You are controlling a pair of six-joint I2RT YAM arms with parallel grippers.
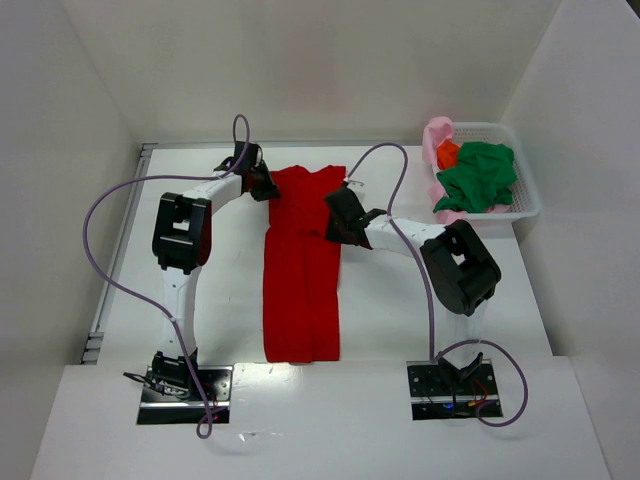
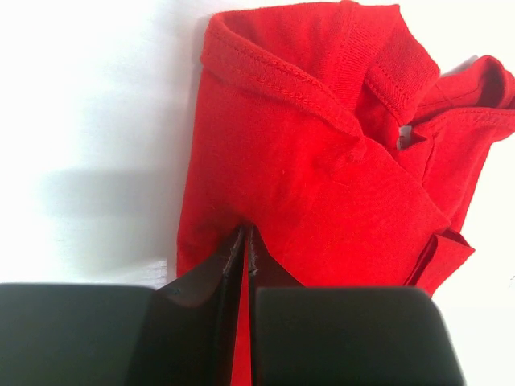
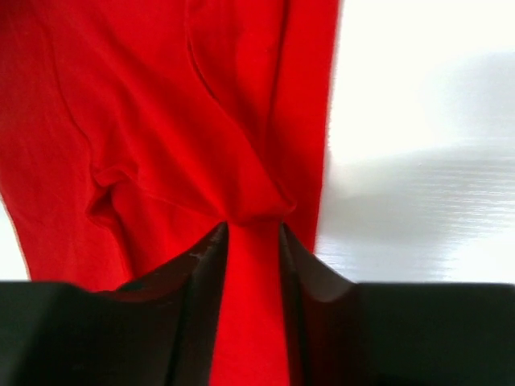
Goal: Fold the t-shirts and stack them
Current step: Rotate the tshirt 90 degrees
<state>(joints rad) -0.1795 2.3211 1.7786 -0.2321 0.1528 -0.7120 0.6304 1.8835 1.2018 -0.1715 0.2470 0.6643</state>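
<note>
A bright red t-shirt (image 1: 300,290) lies on the white table as a long narrow strip, folded lengthwise, collar end at the far side. My left gripper (image 1: 268,186) is at its far left corner; in the left wrist view the gripper (image 2: 245,237) is shut on a thin fold of the red cloth (image 2: 306,161). My right gripper (image 1: 338,212) is at the strip's right edge near the far end; in the right wrist view the gripper (image 3: 253,229) is open just by a bunched fold of red cloth (image 3: 161,121). The dark green (image 1: 480,178), pale pink (image 1: 438,135) and orange (image 1: 447,153) shirts lie crumpled in the basket.
A white lattice basket (image 1: 528,195) stands at the back right of the table, against the right wall. White walls enclose the table at the left, back and right. Purple cables loop from both arms over the table.
</note>
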